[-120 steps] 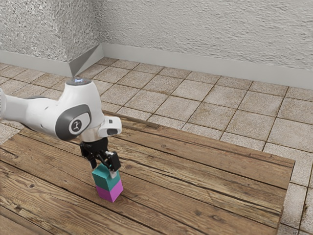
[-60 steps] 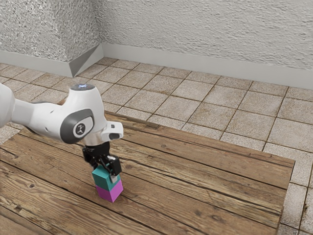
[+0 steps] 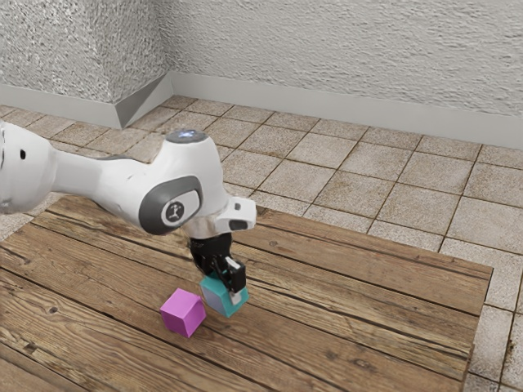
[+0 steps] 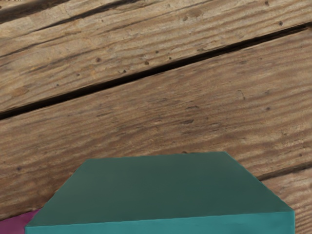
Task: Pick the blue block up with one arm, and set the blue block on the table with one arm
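Note:
The black gripper (image 3: 225, 282) is shut on the blue block (image 3: 219, 296), a teal cube, with one finger showing against its side and the other hidden. This cube hangs slightly tilted beside the magenta block (image 3: 182, 312), toward the exterior view's right. Whether its underside touches the wooden table (image 3: 343, 302) I cannot tell. In the wrist view the blue block (image 4: 161, 187) lies large at the lower edge, with a corner of the magenta block (image 4: 17, 224) beside it.
Table planks (image 4: 156, 117) with dark gaps run past the held block. Beyond the table's far edge are floor tiles (image 3: 351, 192) and a pale rough wall (image 3: 343, 57).
My gripper has carried the blue block off the top of the magenta one, toward the exterior view's right, and it has tilted. The magenta block stayed where it was.

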`<move>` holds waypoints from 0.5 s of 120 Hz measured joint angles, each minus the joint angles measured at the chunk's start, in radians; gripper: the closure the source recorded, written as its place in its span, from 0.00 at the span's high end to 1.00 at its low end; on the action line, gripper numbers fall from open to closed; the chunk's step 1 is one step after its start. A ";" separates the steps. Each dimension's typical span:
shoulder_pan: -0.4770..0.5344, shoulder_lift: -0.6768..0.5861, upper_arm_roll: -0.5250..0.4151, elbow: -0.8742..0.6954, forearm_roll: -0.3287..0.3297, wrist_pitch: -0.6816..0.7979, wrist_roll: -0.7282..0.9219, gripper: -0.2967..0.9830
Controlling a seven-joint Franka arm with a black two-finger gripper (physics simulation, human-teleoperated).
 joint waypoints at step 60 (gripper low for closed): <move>-0.034 0.114 0.006 0.040 -0.001 -0.008 -0.005 0.65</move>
